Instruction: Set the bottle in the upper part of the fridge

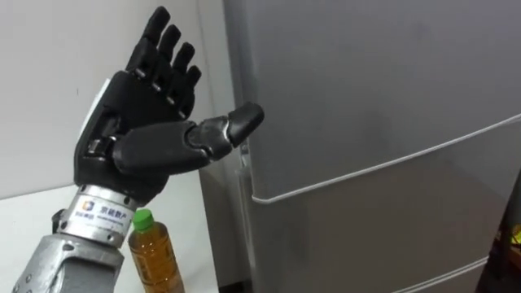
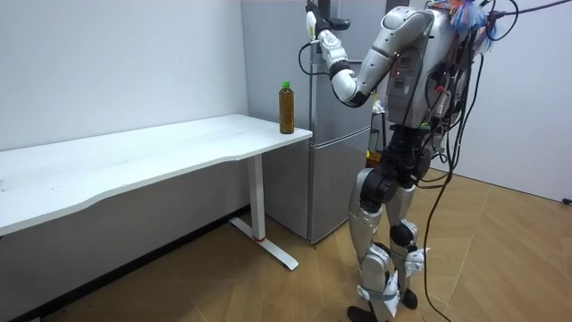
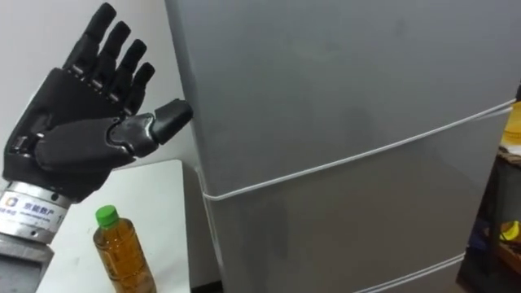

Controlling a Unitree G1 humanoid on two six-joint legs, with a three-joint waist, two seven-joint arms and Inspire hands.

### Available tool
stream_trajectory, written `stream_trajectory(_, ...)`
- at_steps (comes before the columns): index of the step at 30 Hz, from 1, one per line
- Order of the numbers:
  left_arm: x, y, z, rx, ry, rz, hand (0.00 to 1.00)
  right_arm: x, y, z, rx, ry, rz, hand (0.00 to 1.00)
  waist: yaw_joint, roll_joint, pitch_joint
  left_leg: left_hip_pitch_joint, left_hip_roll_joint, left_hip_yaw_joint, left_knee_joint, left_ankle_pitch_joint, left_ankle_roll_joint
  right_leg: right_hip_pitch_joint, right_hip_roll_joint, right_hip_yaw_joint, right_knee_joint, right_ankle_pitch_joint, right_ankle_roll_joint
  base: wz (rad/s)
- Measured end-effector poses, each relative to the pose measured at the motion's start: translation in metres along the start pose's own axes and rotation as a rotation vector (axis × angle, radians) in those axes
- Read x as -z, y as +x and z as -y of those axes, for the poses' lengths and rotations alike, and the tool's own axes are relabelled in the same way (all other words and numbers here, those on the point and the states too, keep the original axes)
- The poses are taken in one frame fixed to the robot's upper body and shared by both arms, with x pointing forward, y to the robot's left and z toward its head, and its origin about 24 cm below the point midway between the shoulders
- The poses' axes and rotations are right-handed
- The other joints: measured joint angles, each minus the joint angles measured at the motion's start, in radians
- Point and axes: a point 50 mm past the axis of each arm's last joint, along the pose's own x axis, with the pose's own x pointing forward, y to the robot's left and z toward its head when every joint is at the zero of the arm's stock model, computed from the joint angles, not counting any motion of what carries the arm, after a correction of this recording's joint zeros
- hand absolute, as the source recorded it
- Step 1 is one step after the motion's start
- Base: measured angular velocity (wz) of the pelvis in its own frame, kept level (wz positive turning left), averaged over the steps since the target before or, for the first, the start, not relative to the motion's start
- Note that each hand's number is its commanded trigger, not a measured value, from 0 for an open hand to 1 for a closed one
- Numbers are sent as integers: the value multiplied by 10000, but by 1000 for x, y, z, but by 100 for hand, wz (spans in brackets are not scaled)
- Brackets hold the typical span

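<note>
Nothing legible. Only print: small logo + short char string on silver wrist band below left hand, too small to make out. Same band at right eye view's lower left corner, also unreadable.

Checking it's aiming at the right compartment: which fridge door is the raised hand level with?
The top door, above the first seam: the open left hand is raised beside its left edge, while the lower doors sit below it.

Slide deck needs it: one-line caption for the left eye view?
Open left hand raised at the edge of the closed upper fridge door, green-capped bottle upright on the white table below.
</note>
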Motion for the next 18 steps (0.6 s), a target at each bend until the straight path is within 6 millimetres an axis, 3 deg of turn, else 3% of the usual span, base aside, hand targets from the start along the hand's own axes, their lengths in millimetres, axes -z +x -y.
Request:
stream_trajectory(13,5,9,15,1084,-130,-176,0,-5,1,-3,-98,-145,107,0,-243,-30,139,17,4,66,-69,3,-4,-20,4,-17,-7,-1,1,0)
stream_trajectory(18,11,9,16,1386,-254,-391,0,-6,1,-4,-204,-160,136,0,-291,-38,151,-7,2,68,-88,3,-4,-80,4,-13,-8,-1,1,-2)
